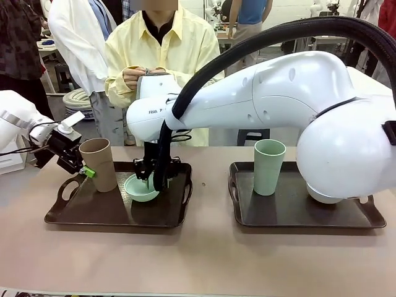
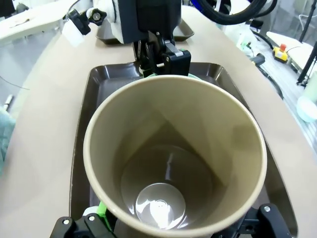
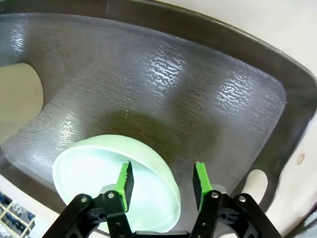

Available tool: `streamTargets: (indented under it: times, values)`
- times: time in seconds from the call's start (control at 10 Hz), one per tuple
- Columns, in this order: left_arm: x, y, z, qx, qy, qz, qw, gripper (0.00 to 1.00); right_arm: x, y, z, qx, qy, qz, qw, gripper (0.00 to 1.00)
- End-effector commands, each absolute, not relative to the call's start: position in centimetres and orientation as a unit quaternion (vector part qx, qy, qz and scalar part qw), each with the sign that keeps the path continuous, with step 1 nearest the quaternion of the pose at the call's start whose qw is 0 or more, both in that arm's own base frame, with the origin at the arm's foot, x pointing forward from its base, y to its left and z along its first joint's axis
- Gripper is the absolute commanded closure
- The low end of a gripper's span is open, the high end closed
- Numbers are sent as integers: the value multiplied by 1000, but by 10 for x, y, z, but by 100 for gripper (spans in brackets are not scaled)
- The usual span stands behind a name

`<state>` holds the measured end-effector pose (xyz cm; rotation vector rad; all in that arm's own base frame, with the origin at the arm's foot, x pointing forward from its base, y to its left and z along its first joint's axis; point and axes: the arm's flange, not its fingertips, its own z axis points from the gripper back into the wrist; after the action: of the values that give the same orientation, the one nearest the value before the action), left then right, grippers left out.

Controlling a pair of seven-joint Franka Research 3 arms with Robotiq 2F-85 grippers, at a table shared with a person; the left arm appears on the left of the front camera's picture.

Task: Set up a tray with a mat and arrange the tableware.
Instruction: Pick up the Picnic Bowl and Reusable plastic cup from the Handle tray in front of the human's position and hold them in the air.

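Observation:
The tan tumbler (image 1: 99, 162) stands upright on the left tray (image 1: 111, 213). My left gripper (image 1: 86, 172) is open, its jaws wide on either side of the tumbler's lower part. The left wrist view looks down into the tumbler (image 2: 173, 148). Beside it lies the mint green bowl (image 1: 141, 189). My right gripper (image 1: 147, 179) reaches across to the bowl. In the right wrist view the right gripper (image 3: 163, 181) is open and straddles the bowl's (image 3: 99, 168) rim, one pad inside and one outside. The mat is out of view.
A second dark tray (image 1: 291, 213) at the right holds the pale green tumbler (image 1: 269, 166) and a whitish bowl (image 1: 322, 197) half hidden behind my right arm. A person in a yellow shirt (image 1: 161, 49) stands at the far side, hands held at the chest.

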<state>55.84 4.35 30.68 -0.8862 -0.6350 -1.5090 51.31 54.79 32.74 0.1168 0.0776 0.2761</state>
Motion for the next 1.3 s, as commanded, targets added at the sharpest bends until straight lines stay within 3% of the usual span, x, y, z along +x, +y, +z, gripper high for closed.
streamTargets:
  times: [0.0, 0.1, 0.2, 0.3, 0.4, 0.5, 0.7, 0.8, 0.9, 1.0, 1.1, 1.2]
  values:
    - [558, 27, 301, -376, -292, -657, 584, 2, 512, 555, 334, 34, 14, 120, 992, 45]
    - [560, 22, 299, -377, -292, -661, 579, 2, 510, 554, 335, 32, 11, 120, 992, 39]
    - [561, 18, 297, -378, -292, -663, 577, 10, 509, 554, 335, 28, 9, 121, 992, 48]
    - [562, 16, 297, -380, -292, -661, 577, 61, 509, 554, 334, 27, 7, 124, 992, 82]
    - [562, 15, 297, -379, -291, -662, 577, 69, 508, 553, 334, 25, 12, 124, 992, 100]
    - [562, 15, 298, -379, -291, -662, 578, 100, 508, 552, 333, 22, 13, 123, 992, 100]
    - [564, 14, 299, -379, -291, -660, 579, 100, 507, 552, 333, 17, 12, 118, 993, 100]
    - [563, 15, 300, -378, -290, -660, 581, 73, 506, 552, 333, 15, 12, 116, 993, 100]
    - [563, 16, 301, -378, -291, -659, 582, 73, 506, 552, 333, 14, 11, 114, 993, 100]
    - [563, 17, 302, -375, -291, -660, 582, 100, 506, 552, 333, 11, 11, 112, 994, 100]
    - [562, 18, 303, -374, -291, -659, 584, 74, 505, 552, 333, 9, 12, 111, 994, 100]
    - [559, 21, 307, -371, -287, -660, 587, 100, 504, 549, 336, 7, 16, 109, 994, 100]
